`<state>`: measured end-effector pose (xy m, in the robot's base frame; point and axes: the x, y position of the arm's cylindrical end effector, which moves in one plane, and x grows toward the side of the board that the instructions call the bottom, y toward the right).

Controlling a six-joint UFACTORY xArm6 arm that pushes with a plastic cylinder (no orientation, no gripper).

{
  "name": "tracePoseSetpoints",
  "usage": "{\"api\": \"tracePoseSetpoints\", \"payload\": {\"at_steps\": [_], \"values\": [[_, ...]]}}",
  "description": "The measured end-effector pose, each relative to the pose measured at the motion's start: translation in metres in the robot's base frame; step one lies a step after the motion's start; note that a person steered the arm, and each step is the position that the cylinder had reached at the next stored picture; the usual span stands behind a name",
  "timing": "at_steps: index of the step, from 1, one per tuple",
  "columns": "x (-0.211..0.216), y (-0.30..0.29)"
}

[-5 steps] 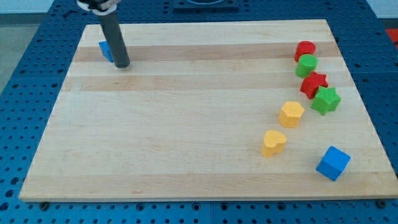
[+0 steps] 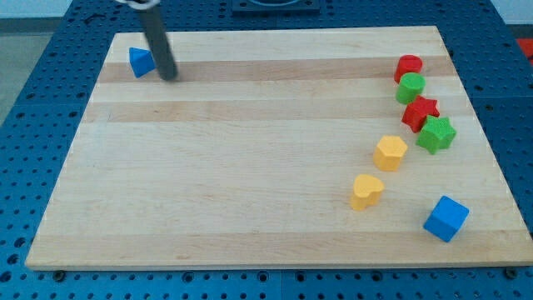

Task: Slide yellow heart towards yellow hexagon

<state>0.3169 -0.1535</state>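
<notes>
Wooden bench (image 2: pixel 250 192). My tip (image 2: pixel 169 77) is set at the view's top left, just beside a blue triangular block (image 2: pixel 141 62); no fingers are fitted, only the rod. Yellow heart (image 2: pixel 366 191) is placed lower right, near the yellow hexagon (image 2: pixel 390 153), apart from it. Blue cube (image 2: pixel 445 218) is found at the view's bottom right.

my tip (image 2: pixel 169 77) beside blue triangle (image 2: pixel 141 62)
</notes>
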Motion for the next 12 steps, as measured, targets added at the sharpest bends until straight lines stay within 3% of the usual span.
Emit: {"api": "tracePoseSetpoints", "payload": {"at_steps": [1,3,6,7,8,9,10,11,12], "values": [[0.015,0.020],[0.117,0.102],[0.122,0.106],[0.174,0.139],[0.173,0.139],[0.233,0.181],[0.244,0.186],[0.283,0.205],[0.283,0.223]]}}
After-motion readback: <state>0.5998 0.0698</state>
